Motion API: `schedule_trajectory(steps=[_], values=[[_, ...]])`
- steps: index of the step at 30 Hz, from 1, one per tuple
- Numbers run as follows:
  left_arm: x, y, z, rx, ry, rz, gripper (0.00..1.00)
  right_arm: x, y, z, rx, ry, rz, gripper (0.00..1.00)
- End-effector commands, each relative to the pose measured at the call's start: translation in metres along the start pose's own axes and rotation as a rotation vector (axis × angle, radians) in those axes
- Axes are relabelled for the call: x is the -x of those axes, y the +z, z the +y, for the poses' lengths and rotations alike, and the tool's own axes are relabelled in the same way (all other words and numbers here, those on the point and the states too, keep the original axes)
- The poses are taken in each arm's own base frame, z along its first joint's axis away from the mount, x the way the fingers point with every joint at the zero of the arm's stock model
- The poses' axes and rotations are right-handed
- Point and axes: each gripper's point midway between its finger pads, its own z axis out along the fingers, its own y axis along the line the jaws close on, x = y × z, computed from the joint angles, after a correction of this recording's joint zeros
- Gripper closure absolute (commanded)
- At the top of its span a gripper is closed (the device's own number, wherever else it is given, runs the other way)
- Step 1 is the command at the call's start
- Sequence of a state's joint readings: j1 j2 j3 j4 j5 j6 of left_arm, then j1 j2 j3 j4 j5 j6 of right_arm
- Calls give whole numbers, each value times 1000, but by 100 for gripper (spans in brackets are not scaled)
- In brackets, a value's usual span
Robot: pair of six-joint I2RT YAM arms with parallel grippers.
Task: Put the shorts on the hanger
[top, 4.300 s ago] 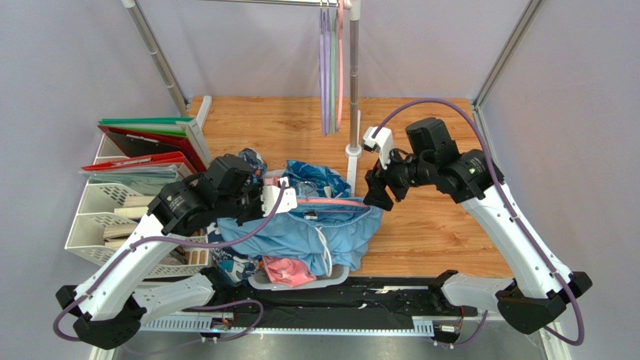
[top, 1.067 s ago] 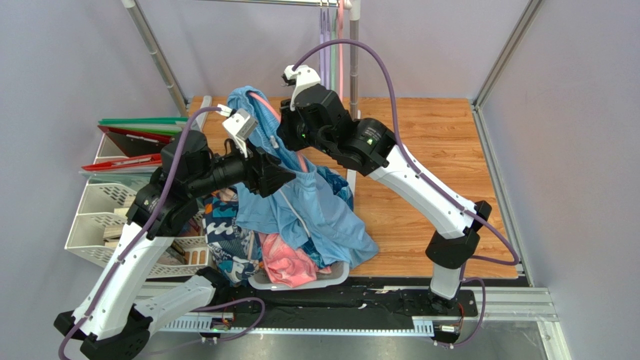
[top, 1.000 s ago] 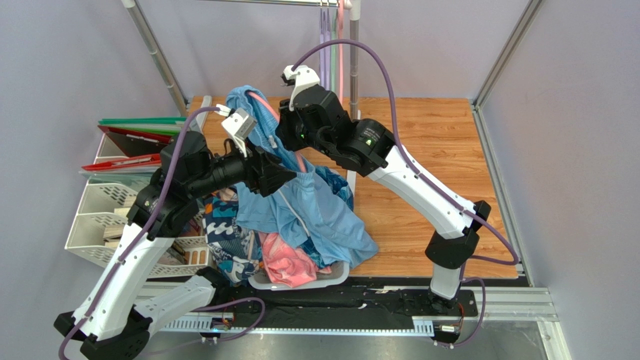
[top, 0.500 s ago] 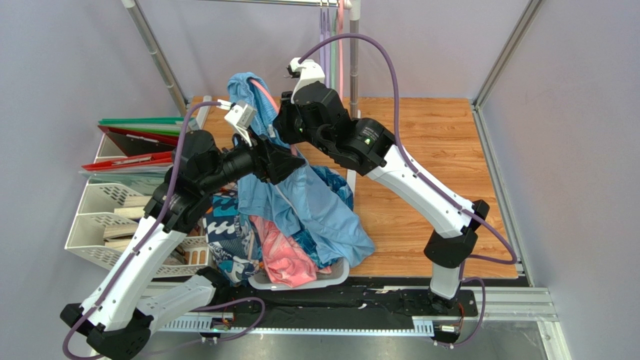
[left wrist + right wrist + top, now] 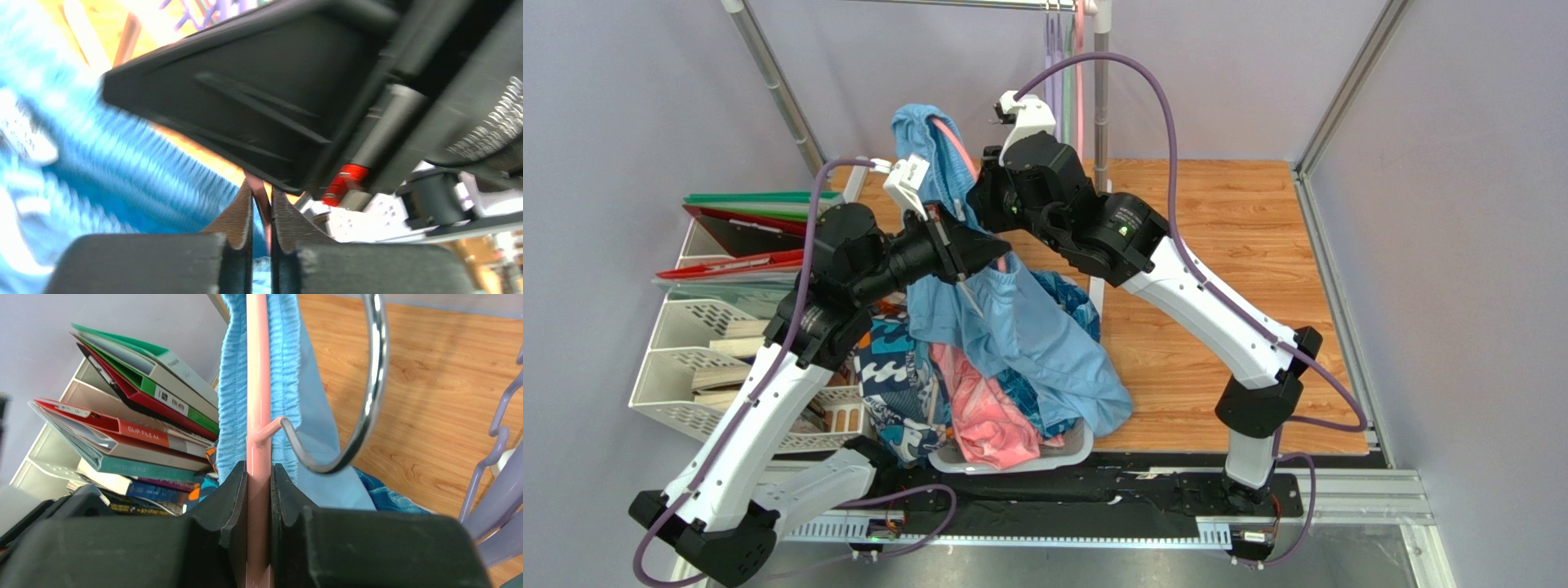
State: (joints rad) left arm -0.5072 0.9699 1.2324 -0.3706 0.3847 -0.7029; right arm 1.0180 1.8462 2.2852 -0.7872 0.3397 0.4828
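Note:
The light blue shorts point(image 5: 1044, 337) hang over the salmon-pink hanger point(image 5: 950, 137), raised above the basket; the gathered waistband point(image 5: 285, 367) lies along both sides of the pink bar point(image 5: 258, 386). My right gripper point(image 5: 981, 208) point(image 5: 258, 478) is shut on the hanger's bar just below its metal hook point(image 5: 369, 386). My left gripper point(image 5: 994, 252) point(image 5: 262, 211) sits just below it against the shorts' front. Its jaws stand almost together, with a thin pink strip of the hanger point(image 5: 260, 195) between them and blue shorts fabric point(image 5: 110, 165) behind. The left wrist view is blurred.
A white basket point(image 5: 1014, 461) below holds a pink garment point(image 5: 983, 423) and a dark patterned garment point(image 5: 891, 368). Folders point(image 5: 756, 239) and white trays point(image 5: 676, 355) stand at the left. The rack pole point(image 5: 1100, 123) and purple hangers point(image 5: 1052, 55) rise behind the right arm.
My left gripper has gone from open to shut and moved up and to the right against the shorts. The right gripper has lifted the hanger and shorts slightly.

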Motion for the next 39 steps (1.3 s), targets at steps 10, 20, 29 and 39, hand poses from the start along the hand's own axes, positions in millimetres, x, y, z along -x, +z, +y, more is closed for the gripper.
schedule_trajectory(steps=[10, 20, 29, 39], values=[[57, -23, -17, -14, -151, -131, 100, 82, -44, 35, 161, 70, -257, 46], [121, -33, -44, -41, -168, -284, 100, 143, -119, 19, 167, 34, -469, 10], [192, -24, -50, -74, -194, -440, 100, 163, -166, -6, 117, -11, -563, 9], [275, -13, -44, -106, -173, -611, 100, 157, -176, -21, 80, -47, -565, 10]])
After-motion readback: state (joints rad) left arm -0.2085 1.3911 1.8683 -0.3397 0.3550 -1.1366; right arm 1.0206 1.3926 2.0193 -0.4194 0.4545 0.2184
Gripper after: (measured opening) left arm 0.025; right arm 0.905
